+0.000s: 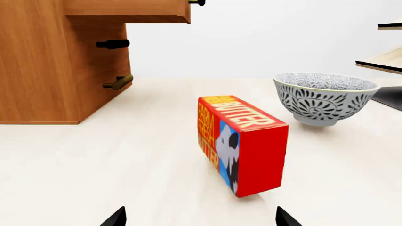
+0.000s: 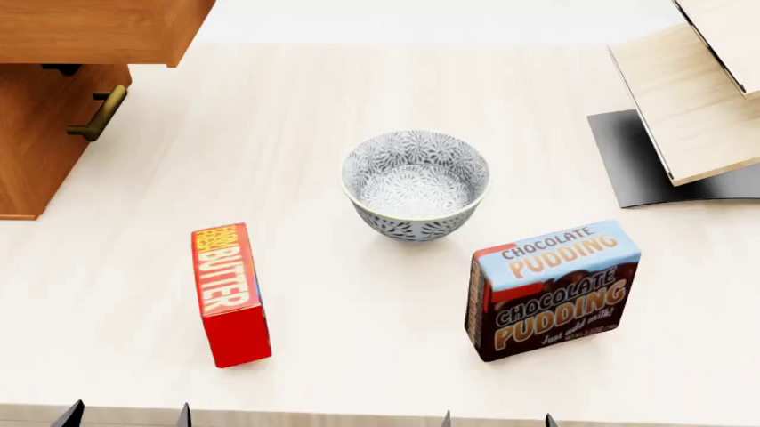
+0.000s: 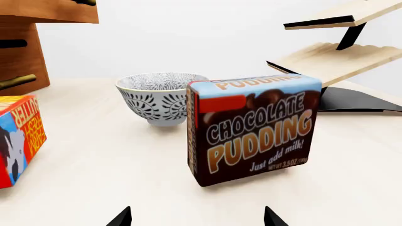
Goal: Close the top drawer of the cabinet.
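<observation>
The orange-brown cabinet [image 2: 36, 151] stands at the table's far left. Its top drawer [image 2: 101, 31] is pulled out and overhangs the lower front. In the left wrist view the top drawer [image 1: 132, 10] juts out from the cabinet [image 1: 50, 70], with its handle tip [image 1: 197, 2] at the picture's edge. The top drawer also shows in the right wrist view [image 3: 50, 10]. My left gripper [image 2: 125, 415] is open and empty at the near table edge, well short of the cabinet. My right gripper [image 2: 499, 419] is open and empty at the near edge too.
A red butter box [image 2: 230, 294] stands in front of my left gripper. A patterned grey bowl [image 2: 416, 184] sits mid-table. A chocolate pudding box [image 2: 553, 289] stands in front of my right gripper. A slanted light-wood shelf [image 2: 689, 98] on a dark base is far right. A lower brass handle [image 2: 100, 113] sticks out.
</observation>
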